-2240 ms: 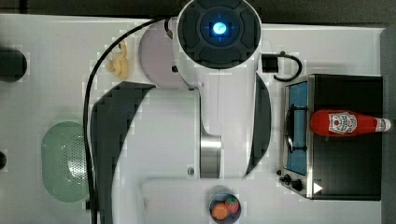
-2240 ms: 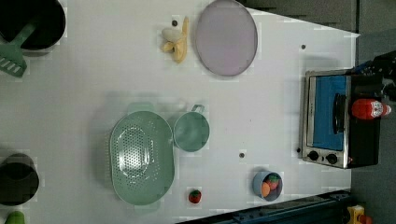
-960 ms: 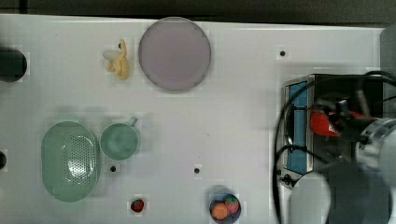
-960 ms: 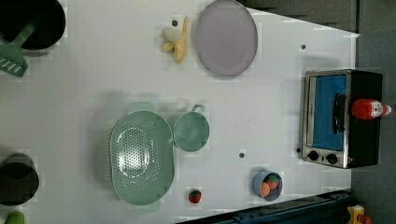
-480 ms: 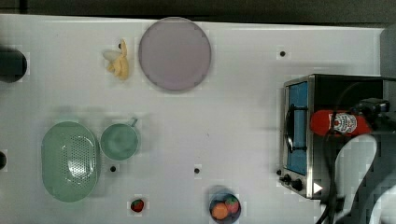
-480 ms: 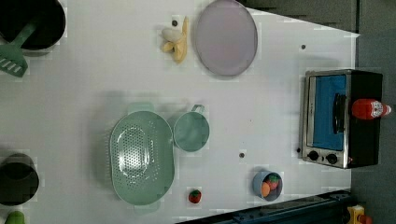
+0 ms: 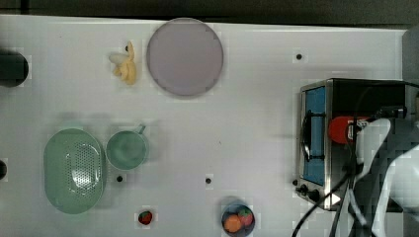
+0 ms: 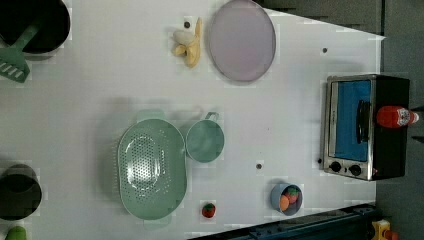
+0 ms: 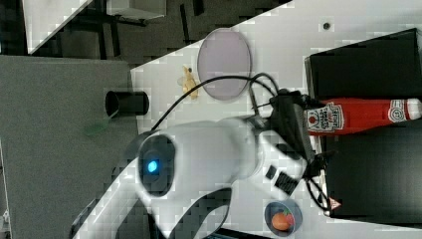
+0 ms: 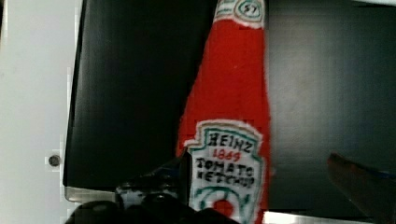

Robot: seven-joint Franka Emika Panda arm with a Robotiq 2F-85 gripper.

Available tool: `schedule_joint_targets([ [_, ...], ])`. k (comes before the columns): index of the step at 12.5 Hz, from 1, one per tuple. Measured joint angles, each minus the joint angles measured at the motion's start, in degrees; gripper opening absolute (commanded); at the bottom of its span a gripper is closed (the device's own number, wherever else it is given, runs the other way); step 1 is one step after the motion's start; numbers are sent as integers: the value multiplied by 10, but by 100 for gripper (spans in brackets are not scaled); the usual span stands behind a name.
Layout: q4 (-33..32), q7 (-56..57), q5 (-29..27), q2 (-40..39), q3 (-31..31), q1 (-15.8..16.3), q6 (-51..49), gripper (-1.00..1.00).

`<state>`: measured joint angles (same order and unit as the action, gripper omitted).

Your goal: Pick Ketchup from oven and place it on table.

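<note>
Ketchup (image 9: 358,116) lies on its side across the black top of the oven (image 9: 368,64), in the right half of the right view, its white cap toward the frame's right edge and its labelled base toward the arm. In the left view the ketchup (image 8: 395,116) sits at the right edge of the frame on the oven (image 8: 365,127), whose blue glass door faces the left view's left. In the top view the ketchup (image 7: 341,129) shows as a red end at the middle right, partly covered by the white arm (image 7: 390,168) that comes in from the lower right corner.

The gripper (image 10: 261,186) is poised over the bottle's labelled end in the wrist view, its jaws spread wide apart, one dark finger (image 10: 154,179) just beside the label and the other finger (image 10: 359,179) well off to the far side of the bottle. The ketchup (image 10: 231,135) lies between them on the oven top (image 10: 130,93); I cannot tell if either finger touches it.

On the white table (image 7: 247,123) in the top view: a round lilac plate (image 7: 184,57) at upper centre, a banana (image 7: 126,66) just left of it, a green colander (image 7: 74,170) and green cup (image 7: 127,149) at lower left, a strawberry (image 7: 145,217) along the bottom edge, and a small bowl of fruit (image 7: 238,219) at lower centre.
</note>
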<state>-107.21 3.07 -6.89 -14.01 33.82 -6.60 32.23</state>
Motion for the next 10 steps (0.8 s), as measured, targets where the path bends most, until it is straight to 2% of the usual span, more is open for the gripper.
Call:
schedule_joint_targets([
  [3, 2, 0, -53, -40, -5, -3, 24, 100],
  [8, -14, 0, -76, -59, -6, -1, 16, 100],
  [10, -14, 0, -76, -62, -11, -8, 18, 43],
])
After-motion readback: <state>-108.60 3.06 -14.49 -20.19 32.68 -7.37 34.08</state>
